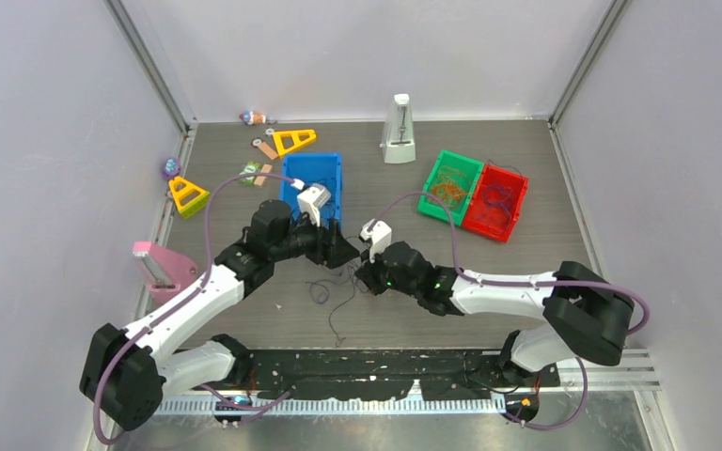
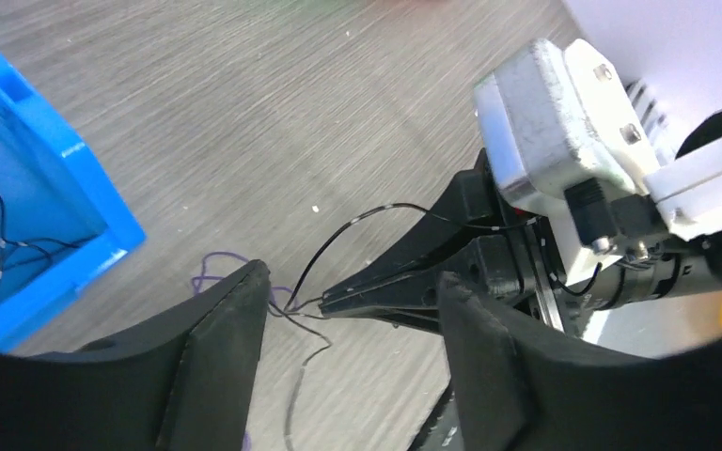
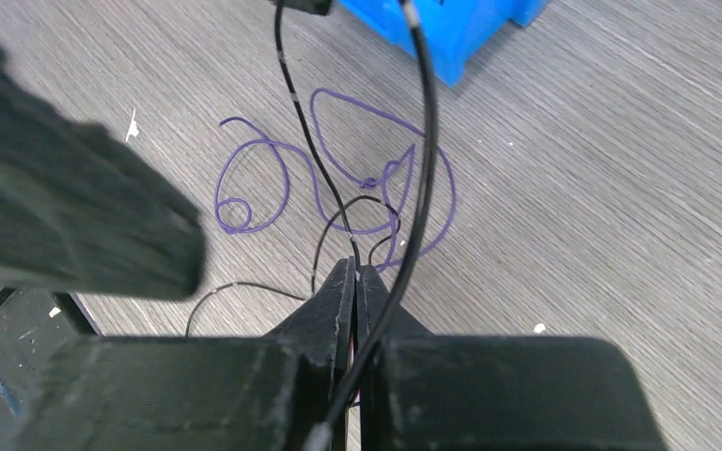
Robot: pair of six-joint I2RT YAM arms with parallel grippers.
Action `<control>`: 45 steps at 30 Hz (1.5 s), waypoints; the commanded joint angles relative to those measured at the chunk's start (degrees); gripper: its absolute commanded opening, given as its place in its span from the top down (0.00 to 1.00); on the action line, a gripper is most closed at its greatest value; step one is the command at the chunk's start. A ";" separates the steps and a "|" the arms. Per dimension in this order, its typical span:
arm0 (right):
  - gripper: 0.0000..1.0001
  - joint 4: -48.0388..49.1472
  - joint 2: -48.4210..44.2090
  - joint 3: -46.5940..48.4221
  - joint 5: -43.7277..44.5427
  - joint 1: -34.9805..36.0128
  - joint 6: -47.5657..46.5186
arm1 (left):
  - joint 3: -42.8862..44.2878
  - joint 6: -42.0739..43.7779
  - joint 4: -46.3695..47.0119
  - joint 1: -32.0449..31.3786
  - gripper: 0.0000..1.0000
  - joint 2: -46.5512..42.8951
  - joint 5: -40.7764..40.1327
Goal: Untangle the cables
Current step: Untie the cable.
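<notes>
Black cable (image 3: 324,174) sat pinched in the fully closed right gripper (image 3: 355,274).
Left gripper (image 2: 353,282) stood half-open beside it, holding nothing.

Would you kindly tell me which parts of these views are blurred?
Right wrist view: the purple wire lies sharp on the table, while a dark shape at upper left is badly blurred. Left wrist view: the right claw, shut on a black wire, is crisp. Top view: even light, soft shadows, wires barely resolved.
</notes>
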 commanded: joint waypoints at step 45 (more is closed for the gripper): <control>0.95 -32.86 -38.43 -5.06 21.87 -18.75 13.39 | 13.24 5.62 -18.96 -2.32 1.00 15.26 -18.38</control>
